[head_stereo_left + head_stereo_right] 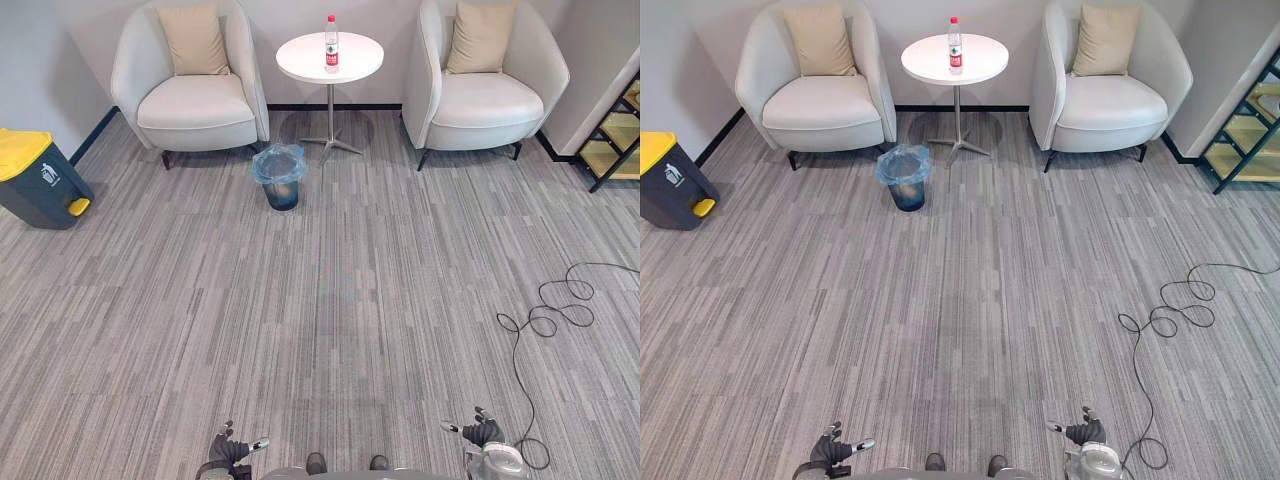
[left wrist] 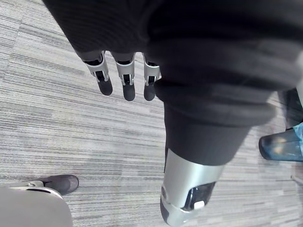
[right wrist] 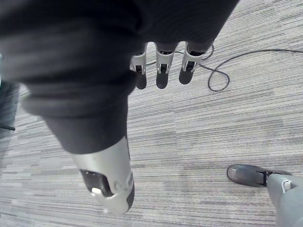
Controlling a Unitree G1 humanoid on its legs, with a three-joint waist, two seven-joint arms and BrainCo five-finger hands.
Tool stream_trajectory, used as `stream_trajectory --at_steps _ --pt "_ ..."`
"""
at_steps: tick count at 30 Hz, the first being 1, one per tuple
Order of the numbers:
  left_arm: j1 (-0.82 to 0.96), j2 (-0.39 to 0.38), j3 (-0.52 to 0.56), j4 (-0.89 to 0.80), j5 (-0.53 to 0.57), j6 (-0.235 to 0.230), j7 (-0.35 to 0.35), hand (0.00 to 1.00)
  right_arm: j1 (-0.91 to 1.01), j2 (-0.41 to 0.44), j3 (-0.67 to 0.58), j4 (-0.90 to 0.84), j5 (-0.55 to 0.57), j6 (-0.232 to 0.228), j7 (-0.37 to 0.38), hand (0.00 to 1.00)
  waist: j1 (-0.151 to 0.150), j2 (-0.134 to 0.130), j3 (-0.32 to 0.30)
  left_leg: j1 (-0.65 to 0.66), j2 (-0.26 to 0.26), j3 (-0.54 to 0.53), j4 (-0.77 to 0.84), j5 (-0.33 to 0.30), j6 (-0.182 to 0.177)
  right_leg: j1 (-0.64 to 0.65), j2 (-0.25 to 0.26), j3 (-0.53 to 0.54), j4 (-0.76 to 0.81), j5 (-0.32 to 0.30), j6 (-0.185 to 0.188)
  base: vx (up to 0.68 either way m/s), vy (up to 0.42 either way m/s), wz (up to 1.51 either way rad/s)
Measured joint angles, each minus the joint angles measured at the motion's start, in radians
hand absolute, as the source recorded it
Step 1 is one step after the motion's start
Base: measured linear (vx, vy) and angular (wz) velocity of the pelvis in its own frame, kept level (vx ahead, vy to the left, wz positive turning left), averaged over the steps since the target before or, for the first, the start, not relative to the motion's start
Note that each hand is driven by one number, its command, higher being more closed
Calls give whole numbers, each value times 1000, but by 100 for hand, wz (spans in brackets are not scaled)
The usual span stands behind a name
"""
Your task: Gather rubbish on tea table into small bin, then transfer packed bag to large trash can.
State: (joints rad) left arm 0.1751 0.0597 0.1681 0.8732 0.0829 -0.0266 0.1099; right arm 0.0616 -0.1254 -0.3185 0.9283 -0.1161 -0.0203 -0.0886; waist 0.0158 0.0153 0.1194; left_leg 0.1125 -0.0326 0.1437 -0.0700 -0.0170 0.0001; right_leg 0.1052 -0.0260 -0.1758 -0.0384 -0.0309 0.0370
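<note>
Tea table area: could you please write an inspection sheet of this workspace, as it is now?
Surface: round white tea table, on grey carpet.
Job's things: one bottle upright on the table; small bin lined with a blue bag on the floor before it; large trash can, yellow lid, far left.
Clutter: nothing seen.
Hands: left hand and right hand open, empty, low, far from the table.
Cables: nothing seen near table or bins.
Surroundings: white armchairs flank the table; stepped shelf far right.
</note>
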Motion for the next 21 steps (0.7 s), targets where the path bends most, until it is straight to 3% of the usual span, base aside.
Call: stream_trajectory --at_steps 21 --pt "2 7 0 0 39 0 -4 0 -4 0 4 0 -5 1 5 0 1 -9 5 3 4 11 -8 0 0 -5 4 11 -1 0 -1 -26 -11 -1"
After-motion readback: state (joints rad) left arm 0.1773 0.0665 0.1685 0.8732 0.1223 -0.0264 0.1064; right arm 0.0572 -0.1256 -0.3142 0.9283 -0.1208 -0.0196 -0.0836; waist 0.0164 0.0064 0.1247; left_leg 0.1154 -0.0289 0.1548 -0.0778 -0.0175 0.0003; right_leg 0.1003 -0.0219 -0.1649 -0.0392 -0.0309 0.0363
